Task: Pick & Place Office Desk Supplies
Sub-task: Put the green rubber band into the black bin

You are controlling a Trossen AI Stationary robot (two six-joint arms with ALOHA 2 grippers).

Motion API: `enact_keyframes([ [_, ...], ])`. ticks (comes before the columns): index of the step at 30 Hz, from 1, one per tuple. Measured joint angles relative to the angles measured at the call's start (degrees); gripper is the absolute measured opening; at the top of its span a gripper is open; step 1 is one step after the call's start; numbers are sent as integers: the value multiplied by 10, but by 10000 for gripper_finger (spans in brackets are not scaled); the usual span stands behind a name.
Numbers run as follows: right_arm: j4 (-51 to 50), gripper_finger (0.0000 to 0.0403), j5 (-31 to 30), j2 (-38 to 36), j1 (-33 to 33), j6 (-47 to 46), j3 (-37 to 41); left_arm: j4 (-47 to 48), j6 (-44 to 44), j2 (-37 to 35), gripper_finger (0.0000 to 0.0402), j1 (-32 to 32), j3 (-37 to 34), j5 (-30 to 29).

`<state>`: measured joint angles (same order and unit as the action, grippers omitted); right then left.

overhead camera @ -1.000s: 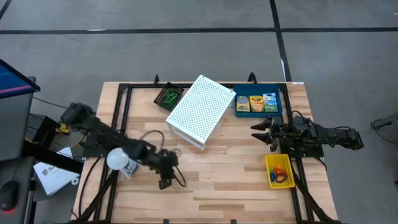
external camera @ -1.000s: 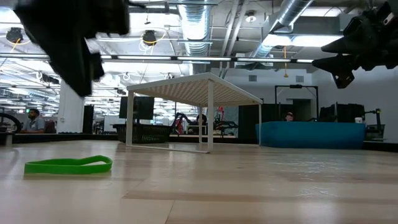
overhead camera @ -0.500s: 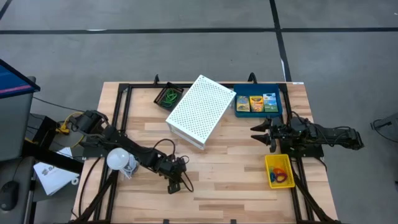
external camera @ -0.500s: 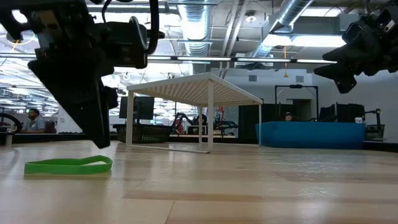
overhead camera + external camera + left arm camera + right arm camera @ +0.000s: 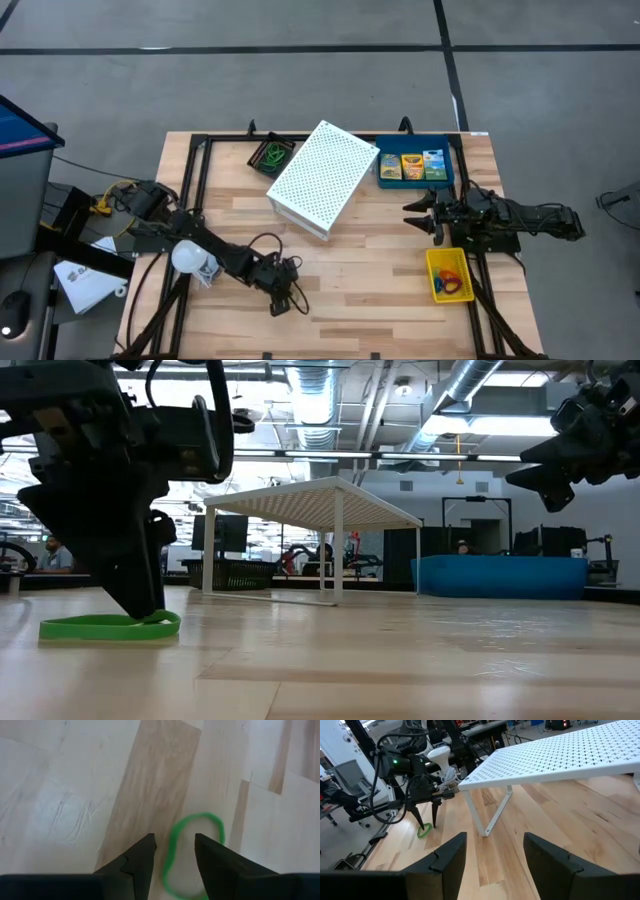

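Observation:
A green rubber band point(image 5: 110, 627) lies flat on the wooden table near its front edge. My left gripper point(image 5: 173, 840) is open and points steeply down at it. Its two fingers stand either side of one strand point(image 5: 171, 851) of the loop; the right wrist view shows the band point(image 5: 423, 832) under the fingertips. In the high view the left gripper point(image 5: 281, 302) covers the band. My right gripper point(image 5: 412, 212) waits open above the table's right side, near the blue tray point(image 5: 447, 148) with three crayon packs point(image 5: 411, 166). My left gripper stands over the band's strand from above, slanting down, one finger point(image 5: 142, 855) outside the loop and one point(image 5: 212, 857) inside it. Whether the fingertips touch the band or the table, I cannot tell. The band lies slack on the table.
A white perforated shelf point(image 5: 322, 178) stands mid-table at the back. A black tray point(image 5: 271, 156) with green bands sits beside it on the left. A yellow tray point(image 5: 432, 262) with coloured-handled scissors is at the right front. A white bulb-like thing point(image 5: 190, 256) is by the left arm.
My left gripper has come down and a little toward the table's right and near edges, from well above the table to the green band, its fingers staying apart. The band has not moved.

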<state>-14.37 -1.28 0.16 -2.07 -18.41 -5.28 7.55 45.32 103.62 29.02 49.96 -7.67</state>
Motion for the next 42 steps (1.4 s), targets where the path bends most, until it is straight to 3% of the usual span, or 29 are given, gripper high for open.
enact_keyframes([
  [5, 0, 193, 0, 0, 0, 0, 0, 3, 0, 7, 112, 6, 0, -15],
  [14, 0, 193, -11, 0, 0, 0, 0, 2, 1, 11, 8, 30, -1, -39],
  [21, 6, 193, -17, 0, 0, -11, 0, -53, 17, 4, 2, 6, -5, 5],
  [26, 41, 193, -17, 0, -1, -26, 0, -106, -6, -42, 1, -36, -5, 25],
  [31, 68, 193, -18, 0, -18, -46, 0, -193, -83, -145, 1, -111, -3, 30],
  [35, 86, 193, -18, 0, -36, -78, 0, -208, -157, -235, 0, -210, 3, 14],
  [39, 107, 193, -23, 0, -56, -100, 0, -186, -248, -305, 0, -333, 16, -1],
  [42, 104, 193, -39, 0, -75, -120, 0, -104, -345, -330, 0, -441, 59, -5],
])
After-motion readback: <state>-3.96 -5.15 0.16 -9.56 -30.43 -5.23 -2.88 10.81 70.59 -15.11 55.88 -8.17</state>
